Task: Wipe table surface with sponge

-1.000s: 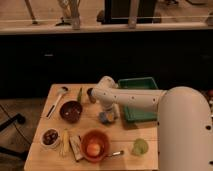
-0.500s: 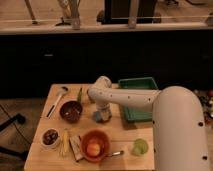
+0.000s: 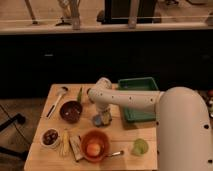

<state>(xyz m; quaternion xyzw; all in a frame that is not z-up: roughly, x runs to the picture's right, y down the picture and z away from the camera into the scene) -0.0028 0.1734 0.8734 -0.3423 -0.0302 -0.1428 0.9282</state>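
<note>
While the white arm bends down, its gripper (image 3: 103,118) sits at the soft blue-grey sponge (image 3: 101,120) on the plank-wood table surface (image 3: 130,135) — finger state I cannot tell. Beside it lies a green rectangular tray (image 3: 138,98) — dark cabinets behind.

Green tray (image 3: 138,85) at right, partly behind the arm. Dark bowl (image 3: 71,111) left of centre, spoon (image 3: 56,100) beside it. Orange bowl (image 3: 94,145) holds a round fruit. Small bowl (image 3: 50,137) front left. Green cup (image 3: 140,147) front right. Tan-and-dark block (image 3: 76,148) beside the orange bowl.
</note>
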